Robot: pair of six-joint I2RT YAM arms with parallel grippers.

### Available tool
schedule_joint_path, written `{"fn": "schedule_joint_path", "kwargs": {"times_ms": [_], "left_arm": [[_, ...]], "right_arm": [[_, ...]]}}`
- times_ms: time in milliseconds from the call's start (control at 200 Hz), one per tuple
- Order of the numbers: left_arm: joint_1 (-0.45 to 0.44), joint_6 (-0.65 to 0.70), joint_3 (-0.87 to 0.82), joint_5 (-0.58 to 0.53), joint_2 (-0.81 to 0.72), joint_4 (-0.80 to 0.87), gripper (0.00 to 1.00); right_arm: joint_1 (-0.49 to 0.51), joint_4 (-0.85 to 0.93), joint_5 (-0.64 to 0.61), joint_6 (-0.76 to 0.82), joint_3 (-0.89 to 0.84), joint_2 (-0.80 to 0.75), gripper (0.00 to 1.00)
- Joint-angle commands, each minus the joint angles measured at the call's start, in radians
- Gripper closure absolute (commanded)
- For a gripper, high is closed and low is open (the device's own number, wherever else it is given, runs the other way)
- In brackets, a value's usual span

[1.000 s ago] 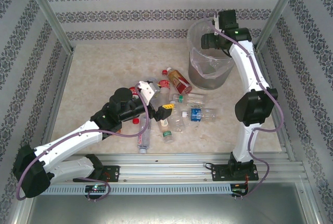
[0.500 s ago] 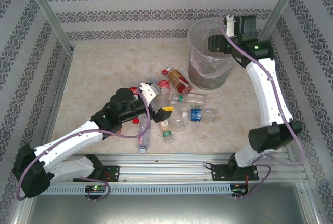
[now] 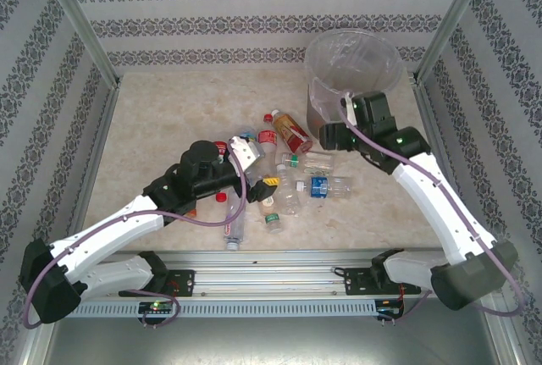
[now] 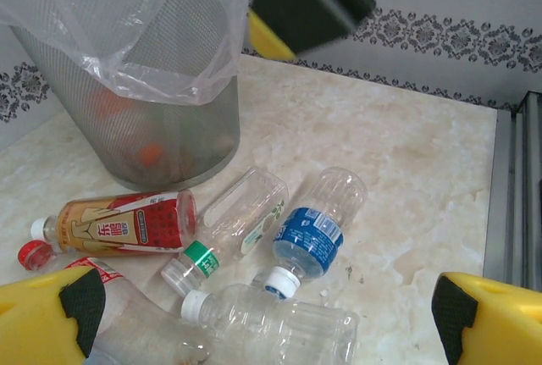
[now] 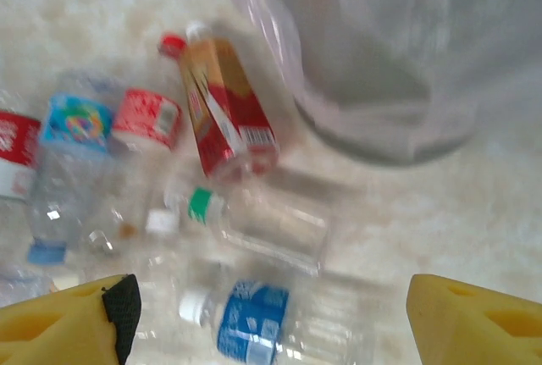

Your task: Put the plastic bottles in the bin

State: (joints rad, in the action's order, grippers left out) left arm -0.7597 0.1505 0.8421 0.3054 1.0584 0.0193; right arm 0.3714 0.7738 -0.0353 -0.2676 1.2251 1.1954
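Observation:
Several plastic bottles [image 3: 290, 180] lie in a heap mid-table, in front of the bin [image 3: 339, 60]. My left gripper [image 3: 261, 168] hovers open over the heap's left side. Between its fingers [image 4: 42, 314] I see a clear white-capped bottle [image 4: 279, 327], with a blue-label bottle [image 4: 312, 234], a green-collared one [image 4: 233, 223] and a red-label amber one [image 4: 127, 223] beyond. My right gripper [image 3: 332, 136] hangs open just in front of the bin, above the blue-label bottle [image 5: 254, 318] and the green-collared bottle [image 5: 262, 225]. It holds nothing. The right wrist view is blurred.
The bin [image 4: 127, 111] has a clear bag over its rim and things lying at its bottom. Patterned walls and metal posts [image 3: 80, 22] close in the table. A rail [image 3: 279, 259] runs along the near edge, with one bottle [image 3: 233, 228] lying close to it.
My right arm has swung from over the bin's rim to above the bottles in front of it. My left arm has barely shifted.

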Motion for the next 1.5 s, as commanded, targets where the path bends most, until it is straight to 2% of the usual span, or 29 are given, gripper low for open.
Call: {"fn": "schedule_joint_path", "kwargs": {"times_ms": [0,165,240,310,365,425,500,580,704,969,1139,1494], "left_arm": [[-0.012,0.068,0.028,-0.004,-0.037,0.117,0.00],[-0.015,0.112,0.030,-0.013,-0.043,0.163,0.00],[-0.015,0.124,0.027,-0.016,-0.043,0.171,0.00],[-0.015,0.124,0.020,-0.016,-0.040,0.168,0.00],[-0.016,0.120,0.018,-0.010,-0.038,0.163,0.00],[-0.018,0.113,0.017,-0.002,-0.036,0.161,0.00],[-0.021,0.110,0.018,0.000,-0.033,0.161,0.00],[-0.023,0.109,0.019,0.001,-0.029,0.163,0.00],[-0.022,0.103,0.019,0.003,-0.028,0.159,0.00],[-0.023,0.085,0.020,0.023,-0.015,0.149,0.00],[-0.023,0.083,0.020,0.027,-0.015,0.146,0.00],[-0.023,0.077,0.022,0.035,-0.015,0.145,0.00]], "right_arm": [[0.021,-0.025,-0.034,-0.167,-0.128,-0.057,0.17],[0.057,-0.048,-0.060,-0.346,-0.287,-0.090,0.15],[0.062,-0.081,-0.046,-0.372,-0.341,-0.088,0.13],[0.064,-0.105,0.001,-0.333,-0.354,-0.065,0.13],[0.068,-0.118,0.070,-0.238,-0.348,-0.043,0.12],[0.078,-0.074,0.034,-0.187,-0.332,-0.008,0.11],[0.078,-0.040,0.046,-0.175,-0.322,0.022,0.09],[0.080,-0.048,0.052,-0.290,-0.350,0.019,0.07],[0.088,-0.154,0.059,-0.524,-0.461,-0.037,0.03],[0.098,-0.262,0.026,-0.789,-0.523,-0.068,0.02],[0.099,-0.330,-0.006,-0.915,-0.537,-0.057,0.02],[0.119,-0.390,-0.030,-1.056,-0.567,0.001,0.03]]}}
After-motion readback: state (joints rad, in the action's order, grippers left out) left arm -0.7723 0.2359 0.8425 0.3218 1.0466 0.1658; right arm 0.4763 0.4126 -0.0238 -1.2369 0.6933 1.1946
